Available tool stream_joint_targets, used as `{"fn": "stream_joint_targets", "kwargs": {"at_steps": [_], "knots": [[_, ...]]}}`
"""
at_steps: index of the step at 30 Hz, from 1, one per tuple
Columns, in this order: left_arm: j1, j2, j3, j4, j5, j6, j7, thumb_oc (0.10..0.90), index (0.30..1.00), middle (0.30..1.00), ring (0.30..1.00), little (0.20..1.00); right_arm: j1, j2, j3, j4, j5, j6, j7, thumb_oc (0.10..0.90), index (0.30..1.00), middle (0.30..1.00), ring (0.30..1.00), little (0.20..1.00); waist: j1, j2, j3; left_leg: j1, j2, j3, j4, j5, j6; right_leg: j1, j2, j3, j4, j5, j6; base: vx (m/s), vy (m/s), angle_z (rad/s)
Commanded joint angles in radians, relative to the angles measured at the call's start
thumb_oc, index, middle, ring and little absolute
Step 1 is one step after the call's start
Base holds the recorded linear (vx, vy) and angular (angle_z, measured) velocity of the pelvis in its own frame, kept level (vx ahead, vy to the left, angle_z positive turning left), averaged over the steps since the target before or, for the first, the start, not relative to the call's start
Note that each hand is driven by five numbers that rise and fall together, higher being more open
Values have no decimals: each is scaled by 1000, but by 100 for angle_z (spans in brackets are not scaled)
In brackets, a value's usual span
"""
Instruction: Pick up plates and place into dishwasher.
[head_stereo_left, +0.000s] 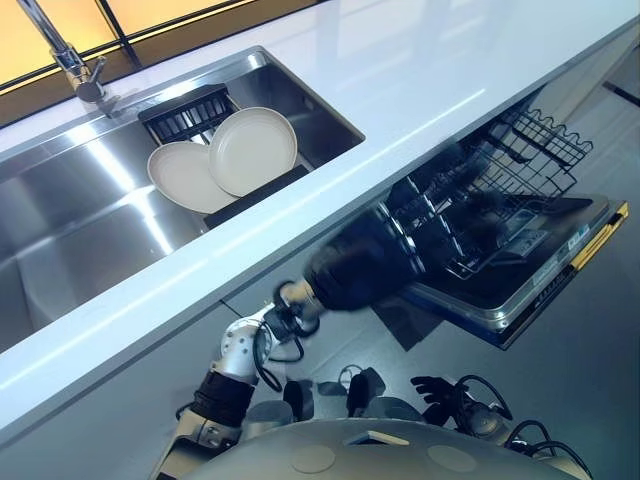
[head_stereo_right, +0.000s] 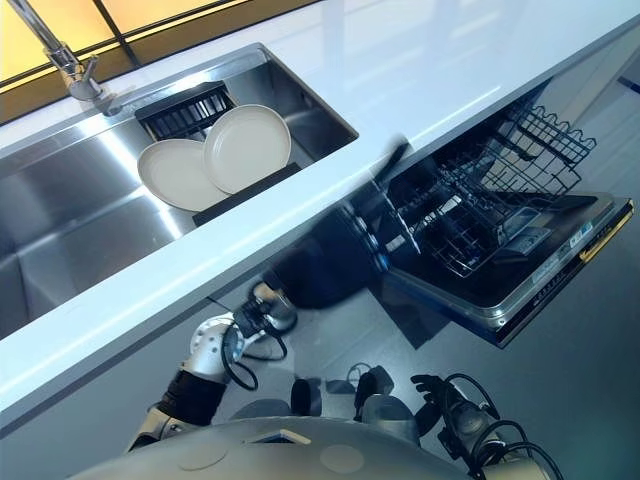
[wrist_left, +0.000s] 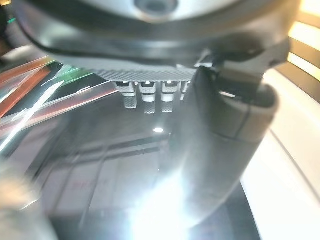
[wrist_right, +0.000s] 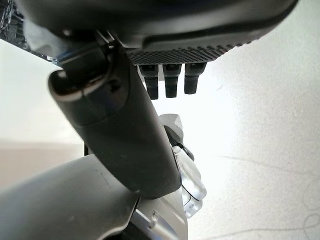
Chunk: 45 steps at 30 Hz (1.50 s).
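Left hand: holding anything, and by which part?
No, nothing. The left hand is a dark blur by the dishwasher rack; both plates sit in the sink.

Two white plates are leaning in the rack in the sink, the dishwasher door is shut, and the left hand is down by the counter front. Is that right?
Not quite: the dishwasher door is open, folded down with the wire rack pulled out, as the left eye view shows. The rest stands: two white plates lean in the sink rack, and the left hand is below the counter front.
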Motion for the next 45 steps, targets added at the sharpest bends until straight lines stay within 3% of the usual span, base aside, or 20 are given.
{"fn": "stream_joint_targets", "kwargs": {"at_steps": [1, 4, 6, 7, 9, 12, 18, 22, 33, 38, 45], "knots": [[-66, -23, 130, -101, 115, -382, 196, 800, 900, 900, 900, 900, -28, 70, -5, 41, 46, -51, -23, 800, 900, 900, 900, 900, 44, 7, -55, -30, -37, 19, 6, -73, 20, -6, 15, -6, 56, -90, 39, 23, 58, 20], [-65, 50, 263, -128, 352, -515, 348, 800, 900, 900, 900, 900, -2, 70, -22, 40, 40, -65, -38, 800, 900, 900, 900, 900, 56, 11, -66, -31, -48, -7, 6, -67, 25, -4, 14, -12, 63, -99, 35, 45, 70, 18], [-71, 108, 339, -143, 528, -570, 441, 800, 900, 900, 900, 900, 14, 73, -31, 43, 27, -76, -47, 800, 900, 900, 900, 900, 59, 12, -75, -29, -54, -18, 6, -67, 29, -3, 13, -12, 71, -108, 34, 91, 95, 33], [-84, 159, 388, -130, 684, -593, 515, 800, 900, 900, 900, 900, 22, 73, -30, 45, 20, -82, -49, 800, 900, 900, 900, 900, 58, 13, -84, -26, -56, -21, 6, -68, 31, -4, 15, -4, 79, -116, 32, 106, 95, 35], [-103, 227, 420, -108, 831, -611, 597, 800, 900, 900, 900, 900, 28, 71, -30, 44, 11, -85, -47, 800, 900, 900, 900, 900, 53, 14, -90, -21, -60, -22, 6, -70, 36, -6, 16, 4, 91, -123, 31, 104, 92, 25], [-149, 344, 438, -48, 977, -589, 693, 800, 900, 900, 900, 900, 35, 65, -20, 33, -7, -80, -38, 800, 900, 900, 900, 900, 40, 17, -98, -14, -61, -17, 6, -73, 41, -7, 19, 22, 100, -129, 32, 97, 88, 20], [-246, 557, 375, 116, 1281, -531, 868, 800, 900, 900, 900, 900, 38, 46, -7, -2, -21, -50, -20, 800, 900, 900, 900, 900, 1, 32, -103, 5, -62, 14, 6, -83, 56, -15, 18, 61, 118, -134, 44, 93, 87, -15], [-316, 669, 336, 236, 1318, -470, 895, 800, 900, 900, 900, 900, 40, 29, -8, -20, -13, -31, -12, 800, 900, 900, 900, 900, -29, 40, -98, 18, -66, 52, 11, -91, 69, -29, 14, 91, 133, -129, 56, 91, 86, -29], [-536, 819, 215, 558, 1377, -318, 867, 800, 900, 900, 900, 900, 53, -18, -35, -87, 7, 34, 3, 800, 900, 900, 900, 900, -113, 36, -64, -4, -84, 141, 86, -131, 93, -101, -2, 185, 183, -75, 102, 115, 101, -29], [-628, 889, 145, 705, 1392, -296, 861, 800, 900, 900, 900, 900, 71, -48, -46, -136, 27, 45, -2, 800, 900, 900, 900, 900, -137, 31, -31, -35, -88, 148, 106, -130, 99, -160, -3, 220, 213, -59, 115, 89, 117, -31], [-728, 924, 68, 787, 1365, -283, 894, 800, 900, 900, 900, 900, 70, -74, -42, -132, 47, 29, -21, 800, 900, 900, 900, 900, -134, 12, 31, -104, -91, 143, 145, -125, 104, -236, -9, 237, 238, -38, 117, 11, 97, -12]]}}
